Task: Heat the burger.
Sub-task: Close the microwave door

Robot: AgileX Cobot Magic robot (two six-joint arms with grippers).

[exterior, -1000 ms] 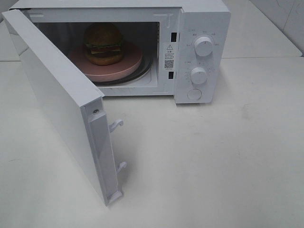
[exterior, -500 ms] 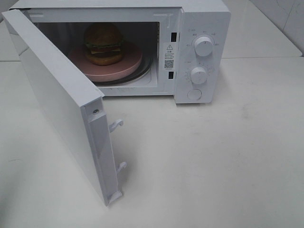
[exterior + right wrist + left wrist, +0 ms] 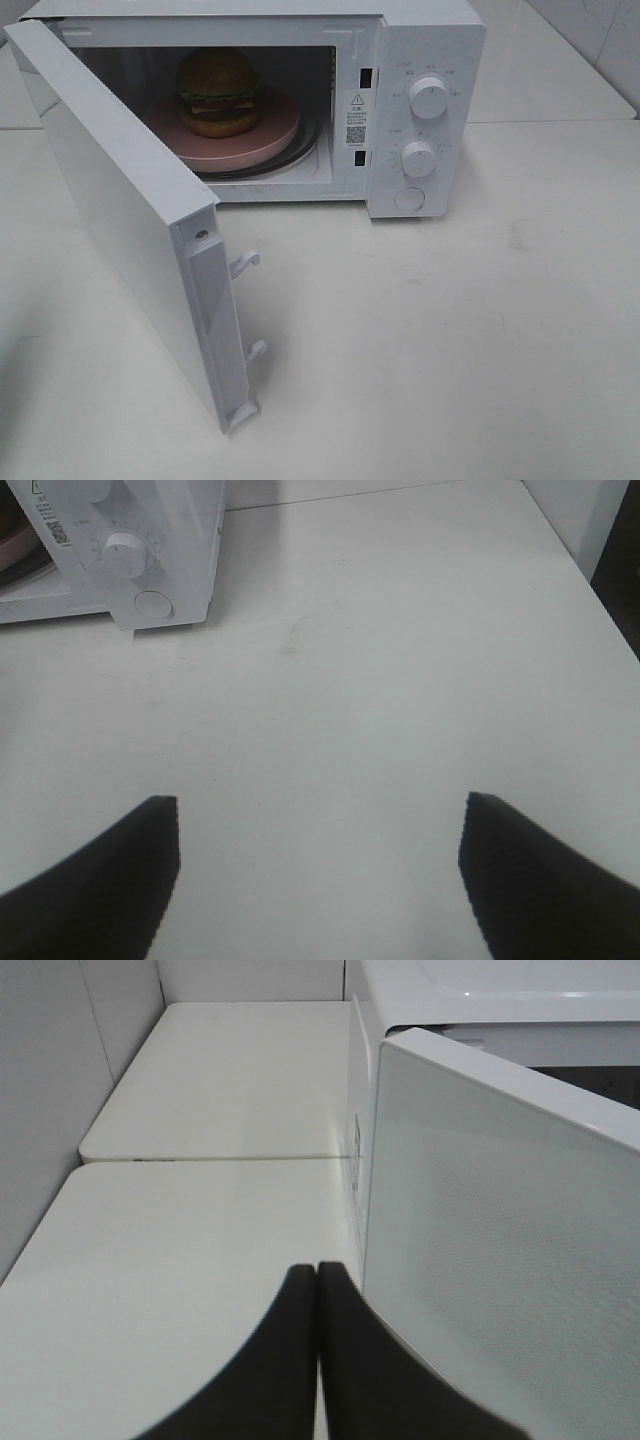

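The burger [image 3: 218, 92], with a golden-brown bun, sits on a pink plate [image 3: 272, 142] inside the white microwave [image 3: 430, 40]. The microwave door [image 3: 120, 220] stands swung wide open toward the front left. Neither gripper shows in the exterior view. In the left wrist view my left gripper [image 3: 318, 1272] is shut with nothing between its fingers, close beside the outer face of the door [image 3: 500, 1260]. My right gripper [image 3: 320, 802] is open and empty above the bare table, with the microwave's control panel [image 3: 190, 540] some way ahead of it.
The control panel carries two knobs [image 3: 429, 98] [image 3: 418, 159] and a round button [image 3: 408, 199]. Two latch hooks [image 3: 245, 263] stick out of the door's free edge. A white wall [image 3: 60, 1110] runs along the table's left side.
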